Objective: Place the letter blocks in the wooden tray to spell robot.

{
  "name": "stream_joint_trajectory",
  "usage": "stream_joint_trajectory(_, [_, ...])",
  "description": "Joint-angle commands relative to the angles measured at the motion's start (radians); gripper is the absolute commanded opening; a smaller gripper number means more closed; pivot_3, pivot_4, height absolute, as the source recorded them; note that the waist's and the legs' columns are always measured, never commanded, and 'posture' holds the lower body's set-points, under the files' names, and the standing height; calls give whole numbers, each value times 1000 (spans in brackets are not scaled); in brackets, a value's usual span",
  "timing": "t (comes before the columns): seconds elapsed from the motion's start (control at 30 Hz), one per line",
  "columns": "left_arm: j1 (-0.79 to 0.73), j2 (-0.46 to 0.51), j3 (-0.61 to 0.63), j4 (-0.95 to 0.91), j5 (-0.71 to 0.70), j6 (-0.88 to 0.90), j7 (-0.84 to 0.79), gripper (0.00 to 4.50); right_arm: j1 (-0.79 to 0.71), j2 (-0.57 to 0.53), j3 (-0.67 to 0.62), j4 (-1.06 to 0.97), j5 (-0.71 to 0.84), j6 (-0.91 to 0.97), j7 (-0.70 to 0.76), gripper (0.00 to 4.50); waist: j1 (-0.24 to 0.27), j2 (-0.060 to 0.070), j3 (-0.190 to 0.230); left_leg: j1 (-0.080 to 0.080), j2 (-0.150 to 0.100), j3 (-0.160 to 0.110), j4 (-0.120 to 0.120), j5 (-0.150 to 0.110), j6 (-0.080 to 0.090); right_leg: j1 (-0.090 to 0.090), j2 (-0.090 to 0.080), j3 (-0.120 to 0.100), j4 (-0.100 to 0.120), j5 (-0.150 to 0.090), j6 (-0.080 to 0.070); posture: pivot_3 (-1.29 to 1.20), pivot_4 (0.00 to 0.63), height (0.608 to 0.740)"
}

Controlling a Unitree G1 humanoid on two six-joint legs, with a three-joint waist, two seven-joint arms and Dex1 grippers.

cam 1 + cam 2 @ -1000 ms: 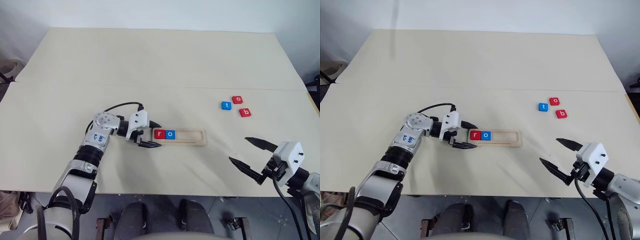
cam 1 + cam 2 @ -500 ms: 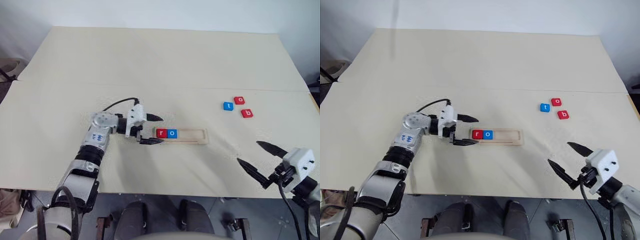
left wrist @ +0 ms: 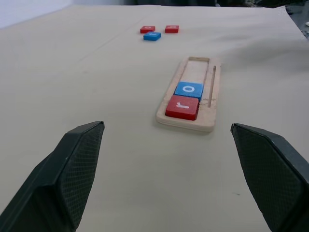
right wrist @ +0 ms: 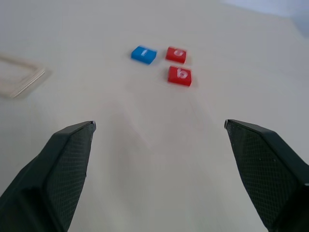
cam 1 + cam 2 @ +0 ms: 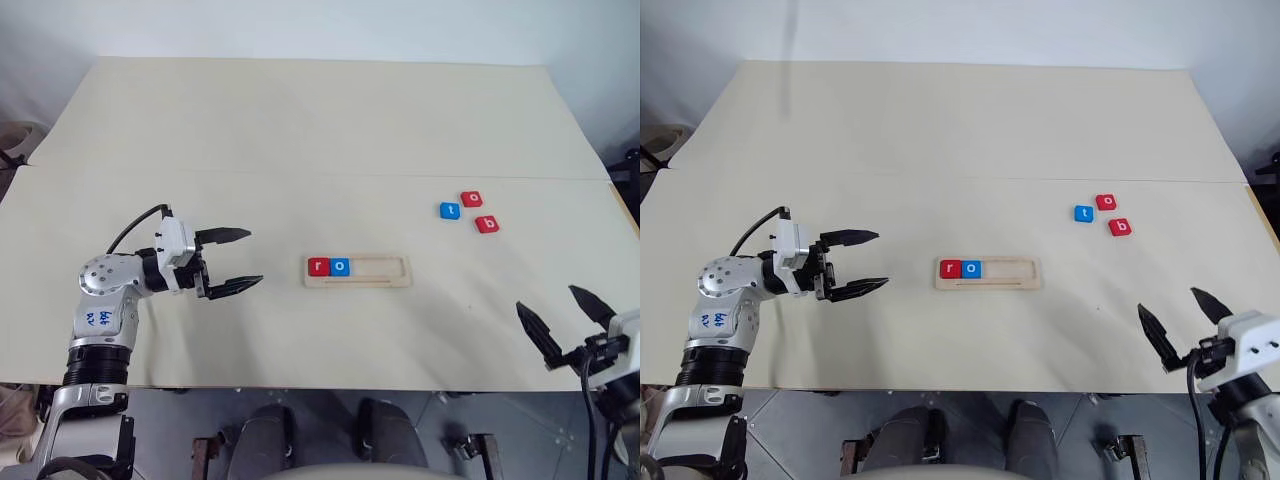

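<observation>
The wooden tray lies mid-table holding a red "r" block and a blue "o" block at its left end. Three loose letter blocks lie at the right: a blue "t", a red "o" and a red "b". My left gripper hangs open and empty, well left of the tray and pointing toward it. Near the table's front right edge my right gripper stands open and empty, short of the loose blocks.
A seam crosses the pale tabletop behind the tray. The table's front edge runs just below both arms. In the left wrist view the tray lies ahead between the fingers.
My left gripper has drawn away from the tray's left end, moving left and opening wider. The right gripper has slid right toward the table's front corner. The blocks have not moved.
</observation>
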Motion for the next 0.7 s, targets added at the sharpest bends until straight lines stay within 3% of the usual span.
stream_joint_trajectory(0.03, [38, 8, 12, -118, -44, 53, 33, 4462, -135, -80, 52, 10, -7, 162, -81, 4500, -4, 2, -1, 0, 0, -1, 0, 0, 0, 0, 0, 1, 0, 0, 0, 0, 150, 740])
stream_joint_trajectory(0.2, [111, 2, 11, -193, -50, 83, 73, 4462, -401, -183, 153, 122, -37, 433, -176, 4500, -2, 3, -1, 1, 0, 0, -1, 0, 0, -1, 0, 2, 0, 0, -1, 0, 150, 740])
stream_joint_trajectory(0.37, [157, -6, 7, -244, -49, 94, 111, 4462, -667, -173, 230, 281, -68, 559, -246, 4500, 2, 3, 0, 0, 0, 7, 0, 0, 0, -2, 0, 1, 1, 0, -1, 0, 150, 740])
stream_joint_trajectory(0.7, [170, -10, -1, -279, -54, 105, 149, 4462, -819, -168, 322, 363, -112, 695, -276, 4500, -1, 3, 0, -3, 0, 7, 0, 0, 0, -2, 0, -1, -1, 0, 0, 0, 150, 740])
